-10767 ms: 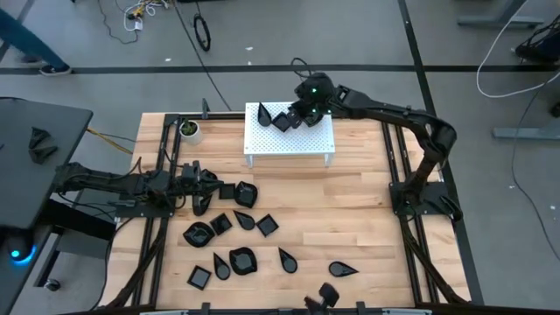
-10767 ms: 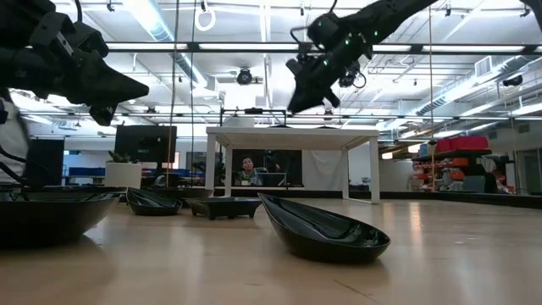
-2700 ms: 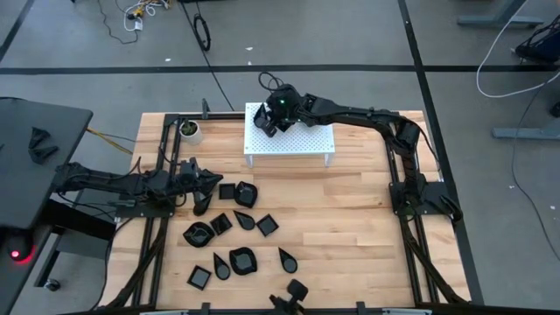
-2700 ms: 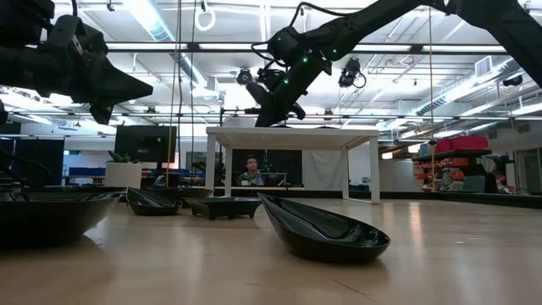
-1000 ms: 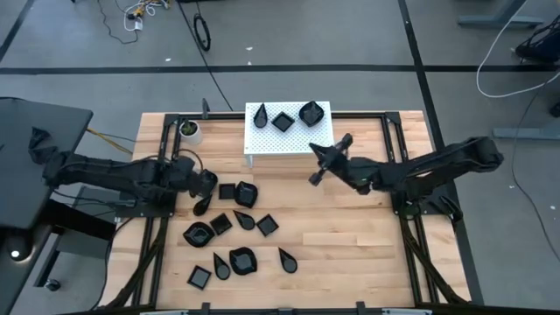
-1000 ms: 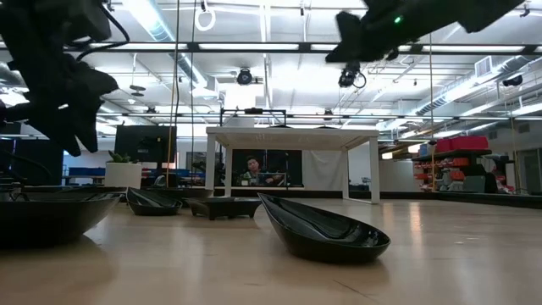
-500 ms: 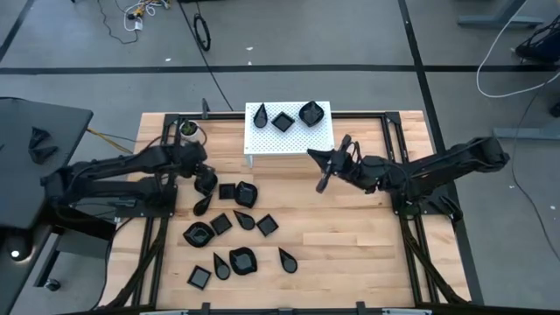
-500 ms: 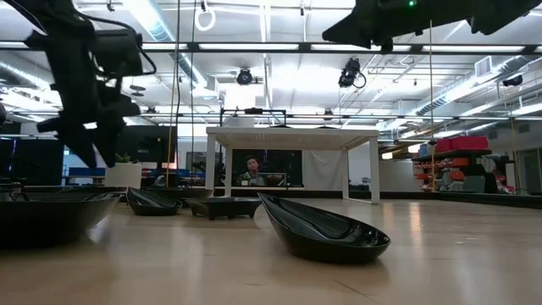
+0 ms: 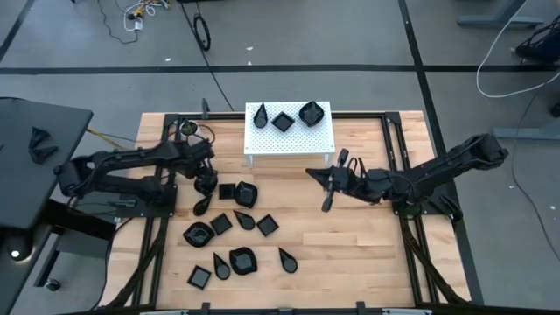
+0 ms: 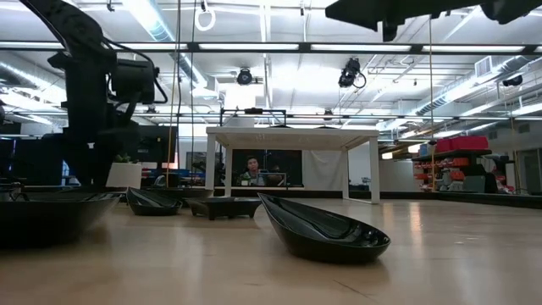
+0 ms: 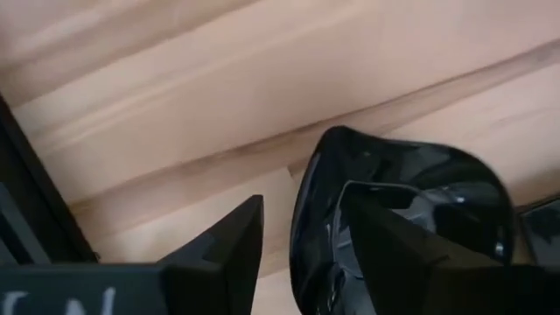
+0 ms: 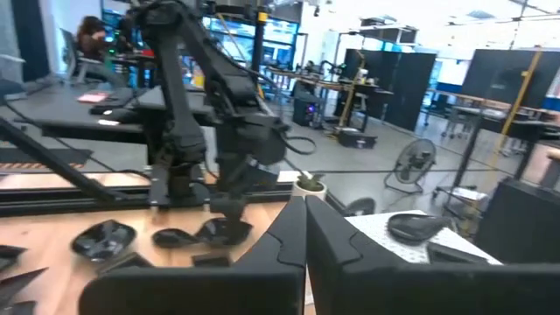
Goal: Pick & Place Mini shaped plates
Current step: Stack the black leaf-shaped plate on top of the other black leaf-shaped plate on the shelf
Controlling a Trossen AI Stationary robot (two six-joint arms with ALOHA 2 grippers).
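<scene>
Several glossy black mini shaped plates [image 9: 236,232] lie spread over the table's left half. Three more [image 9: 282,119] sit on the white perforated stand [image 9: 289,140] at the far edge. My left gripper [image 9: 206,183] points down at the cluster's far-left end, open. In the left wrist view its fingers straddle the rim of a rounded plate [image 11: 420,192]. My right gripper [image 9: 313,174] hovers shut and empty just in front of the stand, pointing toward the table's left. In the low view a teardrop plate [image 10: 326,230] rests on its base close by. My left gripper comes from above, pointing down, with one finger [image 11: 229,241] outside the rounded plate's rim [image 11: 308,210] and the other finger [image 11: 385,249] over the plate's hollow. The plate lies on the table. Whether either finger touches it, I cannot tell.
A small white cup with a green plant [image 9: 187,129] stands at the far left corner, beside my left arm. Black frame rails [image 9: 395,166] run along both sides of the table. A person [image 10: 250,169] sits in the room beyond the stand.
My left arm has lowered its gripper, which has tipped from nearly level to pointing down over the rounded plate at the cluster's far-left end. My right gripper, now shut, has moved a long way toward the near edge, away from the stand.
</scene>
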